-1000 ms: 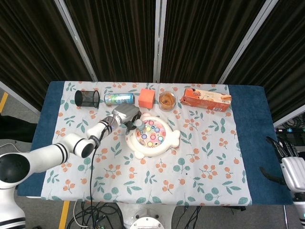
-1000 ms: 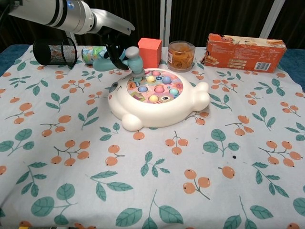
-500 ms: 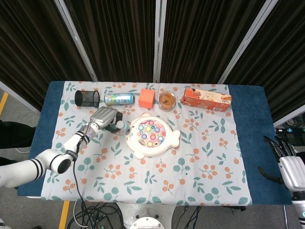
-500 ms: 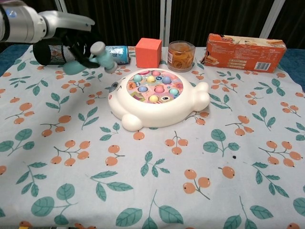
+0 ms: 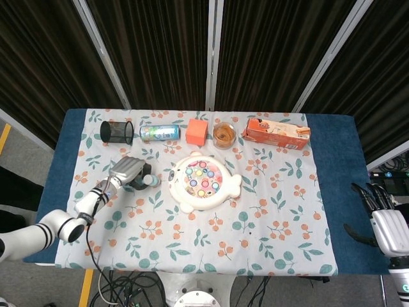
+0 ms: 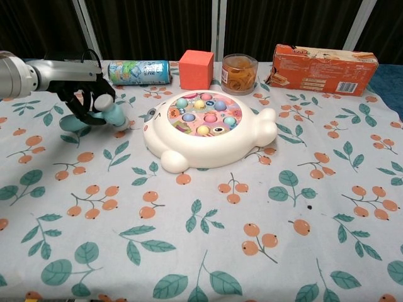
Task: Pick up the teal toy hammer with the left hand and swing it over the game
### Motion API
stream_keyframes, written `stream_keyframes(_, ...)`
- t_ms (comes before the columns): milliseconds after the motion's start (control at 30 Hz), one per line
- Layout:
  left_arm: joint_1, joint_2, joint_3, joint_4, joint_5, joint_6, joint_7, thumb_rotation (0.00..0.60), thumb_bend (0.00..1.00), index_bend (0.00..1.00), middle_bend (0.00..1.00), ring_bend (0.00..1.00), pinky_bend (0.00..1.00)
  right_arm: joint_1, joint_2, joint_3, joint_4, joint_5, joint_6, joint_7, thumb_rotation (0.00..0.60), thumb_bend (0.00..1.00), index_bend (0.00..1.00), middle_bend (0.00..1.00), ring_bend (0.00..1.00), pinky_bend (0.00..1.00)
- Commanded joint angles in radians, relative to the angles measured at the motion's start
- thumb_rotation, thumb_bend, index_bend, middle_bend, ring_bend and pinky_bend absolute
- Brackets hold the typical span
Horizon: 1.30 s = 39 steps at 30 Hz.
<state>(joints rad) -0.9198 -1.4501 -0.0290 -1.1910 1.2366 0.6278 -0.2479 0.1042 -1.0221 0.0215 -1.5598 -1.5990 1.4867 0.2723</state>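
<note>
My left hand (image 5: 128, 172) (image 6: 85, 94) holds the teal toy hammer (image 6: 108, 114) low over the cloth, left of the game. In the head view the hammer's head (image 5: 149, 181) pokes out just right of the hand. The white whale-shaped game (image 5: 203, 182) (image 6: 204, 129), with its coloured pegs, lies at the table's middle, a short gap from the hammer. At the table's right edge my right hand (image 5: 382, 220) hangs with fingers apart, holding nothing; the chest view does not show it.
Along the back stand a black mesh cup (image 5: 117, 132), a lying drink can (image 5: 160, 132) (image 6: 138, 72), an orange cube (image 5: 197, 131) (image 6: 196, 68), a jar of orange bits (image 5: 223, 135) (image 6: 239, 73) and an orange box (image 5: 276, 133) (image 6: 325, 60). The floral cloth (image 6: 208, 239) covers the table.
My left hand has swung the hammer away from the game, moving left and down until it sits low by the cloth. The right hand has stayed put.
</note>
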Motion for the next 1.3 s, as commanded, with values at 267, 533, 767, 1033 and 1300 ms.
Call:
stream_keyframes(267,0.026,-0.018,-0.002,0.025,0.047,0.004,-0.016,0.6,0.67,0.47,0.5,0.37,0.42,-0.004,0.001,-0.001,-0.009,0.0,0.004,-0.008,0.6,0.15,0.02,0.18,0.0,0.0)
stream_keyframes(533,0.041,-0.02,-0.008,0.026,0.06,0.007,-0.009,0.6,0.56,0.43,0.49,0.36,0.4,-0.005,0.003,-0.001,-0.014,-0.001,0.006,-0.012,0.6,0.15,0.02,0.18,0.0,0.0)
stream_keyframes(767,0.054,-0.011,-0.011,0.012,0.066,0.015,0.01,0.6,0.47,0.42,0.48,0.36,0.4,-0.005,0.004,0.0,-0.017,-0.002,0.006,-0.014,0.6,0.15,0.02,0.18,0.0,0.0)
stream_keyframes(1033,0.08,0.005,-0.017,-0.016,0.064,0.041,0.026,0.6,0.34,0.41,0.46,0.34,0.39,-0.007,0.004,0.001,-0.018,-0.004,0.011,-0.015,0.6,0.15,0.02,0.18,0.0,0.0)
stream_keyframes(1300,0.104,0.025,-0.012,-0.035,0.064,0.04,0.013,0.6,0.32,0.42,0.44,0.33,0.39,-0.009,0.003,0.0,-0.016,-0.005,0.014,-0.014,0.6,0.15,0.02,0.18,0.0,0.0)
